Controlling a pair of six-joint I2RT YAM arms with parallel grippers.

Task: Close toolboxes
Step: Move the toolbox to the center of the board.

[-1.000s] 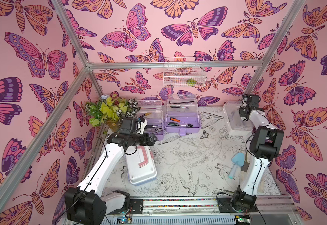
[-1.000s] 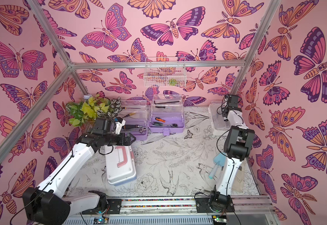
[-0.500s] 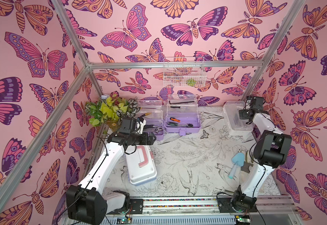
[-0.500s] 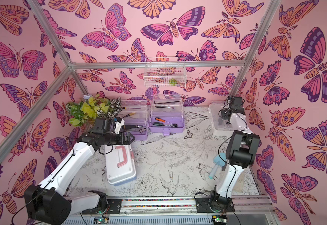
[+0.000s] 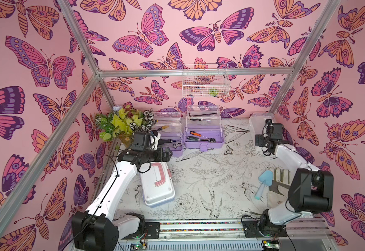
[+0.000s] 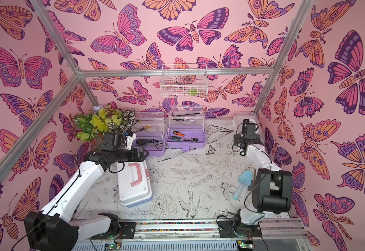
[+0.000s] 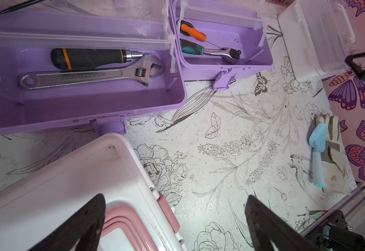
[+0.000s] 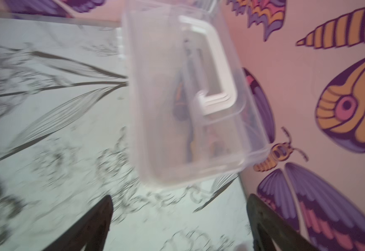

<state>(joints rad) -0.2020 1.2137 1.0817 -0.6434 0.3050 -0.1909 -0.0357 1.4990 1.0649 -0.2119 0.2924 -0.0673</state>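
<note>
Since a second ago: right gripper [image 8: 179, 197] has been drawn back off the white plastic toolbox with clear lid [image 5: 256, 121] toward the lower frame, and its jaws have been let wide. The left gripper [image 7: 175, 197] is hardly shifted.

Top views: the white toolbox is seen right of centre, lid down. Whether it is latched can't be told. At centre, side by side, are the left lilac plastic toolbox with clear lid [image 5: 175, 151] and the centre lilac plastic toolbox with clear lid [image 5: 194, 144]. Both lids are stood up along the back edge, with tools [image 5: 201, 138] lying inside. The white-lidded plastic toolbox with pink handle [image 5: 155, 192] lies lower left of centre, lid down. The left gripper hangs over its upper end.

Left wrist: fingers are spread and nothing is held. One is seen over the white lid, the other over bare tabletop [image 7: 220, 141]. The left lilac toolbox fills the upper left of the frame, just beyond the fingers. Its long axis runs across the frame, with the raised lid on the far edge. The centre lilac toolbox is at upper centre, further off. The left arm is judged nearer to both.

Right wrist: blurred. Fingers are spread and empty at the bottom edge. The white toolbox lies ahead at upper centre, apart from them, long axis pointing away.
</note>
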